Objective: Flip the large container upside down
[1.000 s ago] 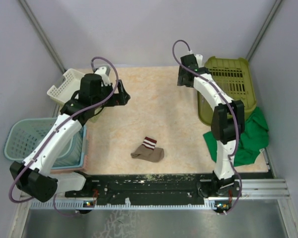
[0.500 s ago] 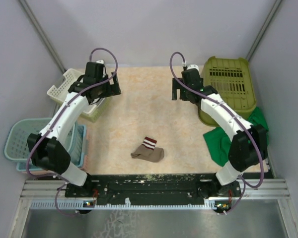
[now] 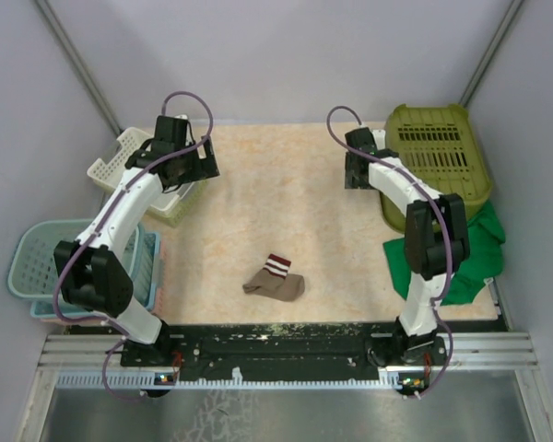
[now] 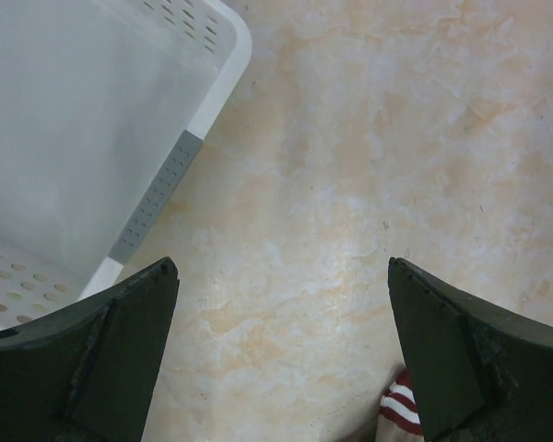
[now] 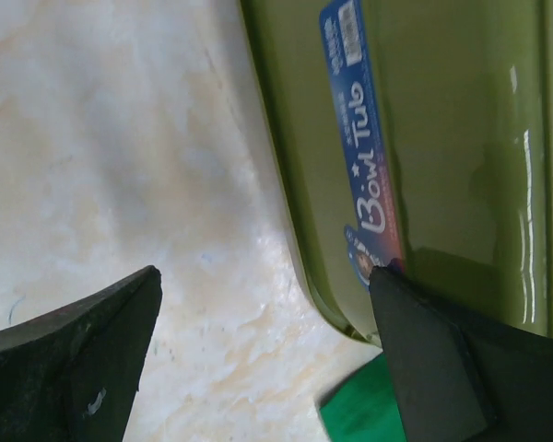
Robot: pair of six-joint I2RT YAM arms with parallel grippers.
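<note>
The large container [image 3: 438, 157] sits far right, a cloth [image 3: 465, 258] before it (touching); a sock [image 3: 275, 279] lies centrally on the table [image 3: 286, 193].

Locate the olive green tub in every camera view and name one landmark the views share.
Top external: the olive green tub sits at the far right of the table.
Left wrist: not in it.
Right wrist: the olive green tub fills the right half, blue label showing.
Shared landmark, top external and right wrist: the green cloth at the tub's near end.

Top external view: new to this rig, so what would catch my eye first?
The olive-green tub at the far right stands out, with the open right gripper close beside it. A striped sock lies alone near the centre, and a bright green cloth spreads in front of the tub.
</note>
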